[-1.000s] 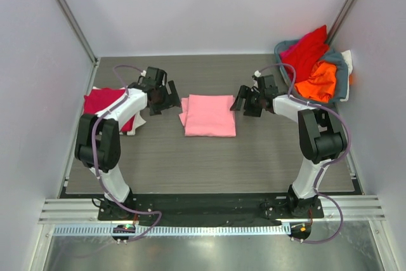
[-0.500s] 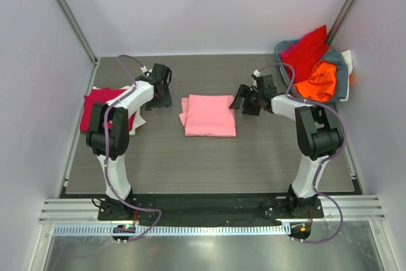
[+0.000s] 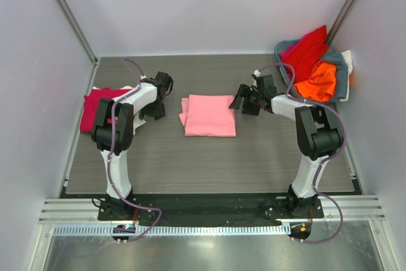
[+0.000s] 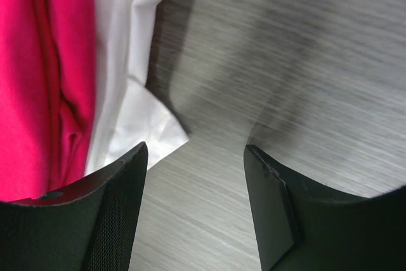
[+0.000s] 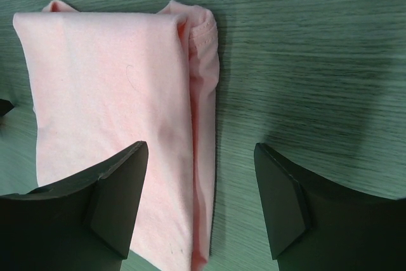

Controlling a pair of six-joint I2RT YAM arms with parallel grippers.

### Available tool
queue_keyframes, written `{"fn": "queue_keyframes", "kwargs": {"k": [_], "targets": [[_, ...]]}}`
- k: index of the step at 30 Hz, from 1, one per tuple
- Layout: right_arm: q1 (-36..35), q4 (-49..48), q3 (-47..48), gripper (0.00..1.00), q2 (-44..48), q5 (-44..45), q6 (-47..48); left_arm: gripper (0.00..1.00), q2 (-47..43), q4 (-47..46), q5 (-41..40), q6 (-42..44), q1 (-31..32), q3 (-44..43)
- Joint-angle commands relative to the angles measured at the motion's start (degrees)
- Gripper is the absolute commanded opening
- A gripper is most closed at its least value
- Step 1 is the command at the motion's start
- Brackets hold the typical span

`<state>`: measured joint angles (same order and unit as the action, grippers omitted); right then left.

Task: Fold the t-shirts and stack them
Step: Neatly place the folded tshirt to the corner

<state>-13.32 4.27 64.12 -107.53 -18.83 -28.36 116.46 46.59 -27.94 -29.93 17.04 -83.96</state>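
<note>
A folded light pink t-shirt (image 3: 209, 115) (image 5: 108, 106) lies mid-table. At the left, a crimson t-shirt (image 3: 100, 106) (image 4: 44, 80) rests on a white t-shirt (image 4: 127, 61). My left gripper (image 3: 154, 110) (image 4: 195, 150) is open over bare table, just right of the white shirt's corner, with nothing between its fingers. Beside the pink shirt's right edge my right gripper (image 3: 241, 101) (image 5: 202, 150) stands open low over that edge, holding nothing. A red t-shirt (image 3: 307, 49) and an orange t-shirt (image 3: 320, 80) are heaped at the back right.
The red and orange shirts fill a grey-blue basket (image 3: 343, 74) in the back right corner. Slanted metal frame posts (image 3: 66, 17) rise at both back corners. White walls close the table on three sides.
My left arm has swung back from beside the pink shirt toward the crimson and white stack, and its jaws have narrowed somewhat. The right arm has barely moved.
</note>
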Motion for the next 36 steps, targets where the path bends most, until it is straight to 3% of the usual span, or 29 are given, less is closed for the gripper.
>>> {"fn": "queue_keyframes", "kwargs": {"k": [1,7,10,18,29,31,36], "targets": [[0.0,-2.6,1.6,0.73,0.3,-1.0,-0.6,0.64,-1.9,1.8,-2.6,-2.0,0.0,2.3],[0.0,-3.7,0.4,0.73,0.9,-2.1,-1.5,0.62,-1.8,2.0,-2.5,-2.4,-1.6,4.9],[0.0,-4.0,0.0,0.73,1.3,-2.3,-1.7,0.52,-1.2,2.1,-2.6,-2.1,-2.6,4.8],[0.0,-4.0,-0.4,0.73,1.8,-2.0,-1.6,0.01,0.7,5.6,-7.4,-3.4,-2.6,1.5],[0.1,-3.9,-0.3,0.73,1.7,-1.9,-1.6,0.02,-5.1,1.5,-7.6,-2.7,1.1,4.6],[0.0,-3.7,-0.3,0.73,1.8,-2.0,-1.6,0.09,-4.8,1.7,-7.5,-2.9,1.1,4.2],[0.0,-3.7,-0.3,0.72,1.8,-2.0,-1.5,0.39,-3.8,1.5,-6.8,-3.0,1.1,3.2]]}}
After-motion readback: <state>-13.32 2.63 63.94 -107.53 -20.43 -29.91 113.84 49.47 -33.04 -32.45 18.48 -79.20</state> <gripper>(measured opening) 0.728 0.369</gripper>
